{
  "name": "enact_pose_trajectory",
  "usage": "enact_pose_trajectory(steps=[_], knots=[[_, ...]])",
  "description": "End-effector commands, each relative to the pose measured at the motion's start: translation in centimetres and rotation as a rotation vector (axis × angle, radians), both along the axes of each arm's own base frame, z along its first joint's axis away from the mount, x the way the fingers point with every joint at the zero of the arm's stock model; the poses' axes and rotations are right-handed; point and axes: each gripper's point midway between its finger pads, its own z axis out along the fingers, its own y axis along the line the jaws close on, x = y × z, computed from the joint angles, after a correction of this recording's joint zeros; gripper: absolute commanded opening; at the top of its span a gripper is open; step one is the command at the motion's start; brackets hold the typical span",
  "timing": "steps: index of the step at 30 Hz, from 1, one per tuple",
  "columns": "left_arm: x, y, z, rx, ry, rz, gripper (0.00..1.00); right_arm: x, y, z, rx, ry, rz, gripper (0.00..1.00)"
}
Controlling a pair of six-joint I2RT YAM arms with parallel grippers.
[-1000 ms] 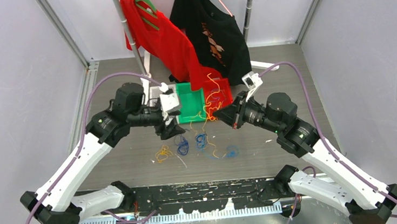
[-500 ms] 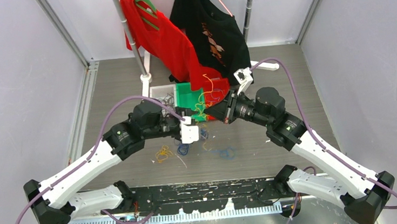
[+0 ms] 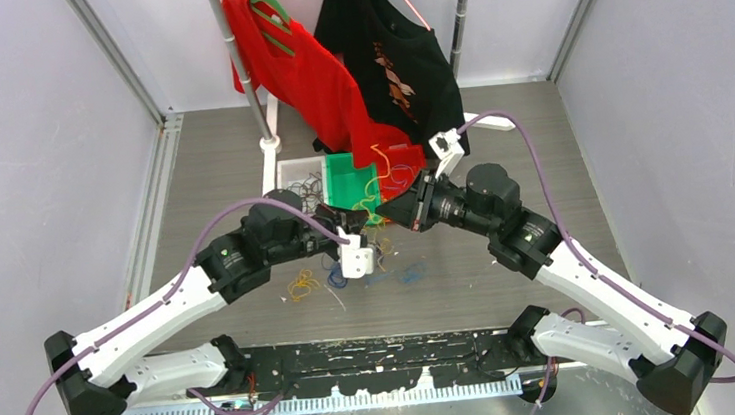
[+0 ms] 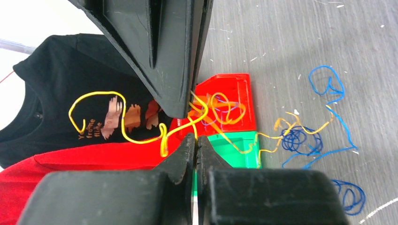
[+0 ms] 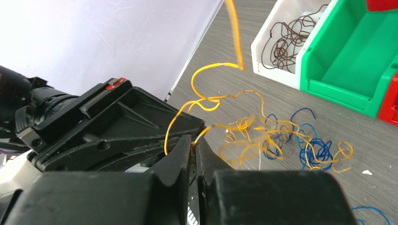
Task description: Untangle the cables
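Observation:
The cables lie loose on the table: a yellow clump [image 3: 300, 286] and blue coils [image 3: 337, 270], with more blue coils [image 4: 300, 138] in the left wrist view. One long yellow cable [image 4: 96, 93] is lifted off the table and hangs in loops between both grippers. My left gripper [image 4: 196, 138] is shut on that strand at its tips. Tip to tip with it is my right gripper [image 5: 194, 142], which pinches the same yellow cable [image 5: 209, 101] with only a hairline gap between its jaws. Seen from above, the left gripper [image 3: 374, 235] and right gripper [image 3: 387, 212] meet just in front of the bins.
A white bin [image 3: 290, 169] holding dark wires, a green bin [image 3: 346, 184] and a red bin [image 3: 409, 159] stand in a row behind the grippers. Red and black shirts [image 3: 401, 64] hang from a rack at the back. A yellow-and-blue tangle [image 5: 281, 140] lies under the grippers.
My left arm swung from beside the white bin to the right gripper's tips and closed on the yellow strand. The right gripper shifted slightly left and back.

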Motion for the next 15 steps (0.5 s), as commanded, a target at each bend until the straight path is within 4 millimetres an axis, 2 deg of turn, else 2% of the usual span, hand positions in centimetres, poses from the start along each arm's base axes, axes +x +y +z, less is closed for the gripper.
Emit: enact_pose_trajectory(steps=[1, 3, 7, 8, 11, 15], knots=[[-1.6, 1.6, 2.4, -0.002, -0.002, -0.017, 0.0, 1.0, -1.5, 0.3, -0.014, -0.019, -0.11, 0.16], [-1.9, 2.2, 2.5, 0.005, 0.029, -0.001, 0.0, 1.2, -2.2, -0.3, -0.038, -0.015, -0.145, 0.19], [-2.4, 3.3, 2.4, 0.028, 0.106, 0.039, 0.0, 1.3, -3.4, -1.5, -0.104, -0.008, -0.19, 0.45], [-2.7, 3.5, 2.3, 0.042, 0.138, 0.039, 0.0, 1.2, -3.7, -1.5, -0.118, -0.018, -0.189, 0.49], [-3.7, 3.7, 2.1, 0.054, 0.251, 0.049, 0.0, 0.7, -4.0, -0.8, -0.135, -0.067, -0.169, 0.54], [-3.9, 3.3, 3.1, 0.016, 0.357, 0.09, 0.0, 0.6, -4.4, 0.0, -0.159, -0.113, -0.165, 0.54]])
